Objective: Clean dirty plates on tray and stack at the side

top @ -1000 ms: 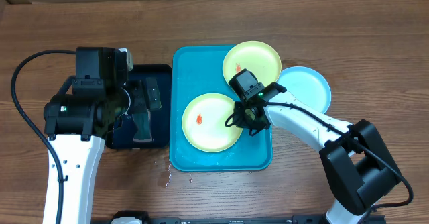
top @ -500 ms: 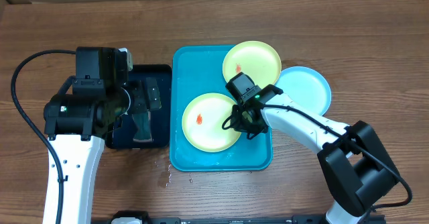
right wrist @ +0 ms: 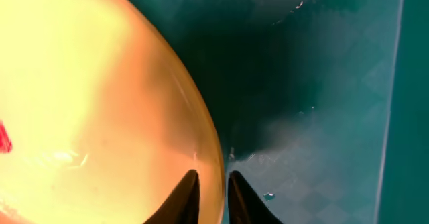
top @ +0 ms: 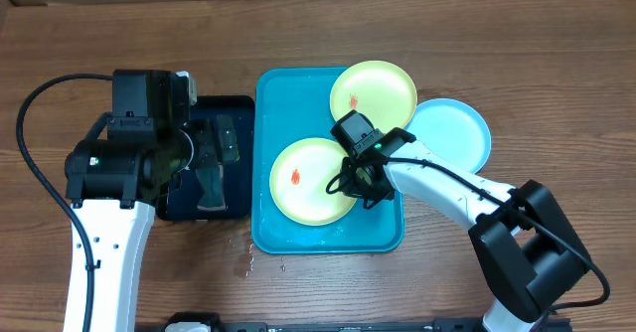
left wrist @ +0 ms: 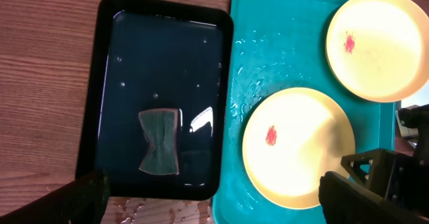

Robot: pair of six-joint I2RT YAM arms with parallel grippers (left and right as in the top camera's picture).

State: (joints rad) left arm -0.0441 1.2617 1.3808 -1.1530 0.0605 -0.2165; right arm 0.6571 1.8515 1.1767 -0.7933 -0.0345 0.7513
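Note:
The turquoise tray (top: 270,103) holds a light green plate (top: 308,181) with a red smear near its middle. A second green plate (top: 374,93), also smeared, rests over the tray's far right corner. A light blue plate (top: 452,133) lies on the table just right of the tray. My right gripper (top: 360,178) is at the near plate's right edge. In the right wrist view its fingers (right wrist: 213,178) straddle that rim (right wrist: 216,150), closing on it. My left gripper (left wrist: 214,187) hangs wide open above the black tray (left wrist: 107,63), holding nothing.
The black tray (top: 204,108) left of the turquoise one holds water and a dark green sponge (left wrist: 159,143). Water drops lie on the wood (top: 248,262) in front of the trays. The right arm (top: 447,188) reaches across the tray's right rim.
My right gripper has slid a little toward me onto the near green plate's rim, and its jaws have narrowed. The left arm has not moved.

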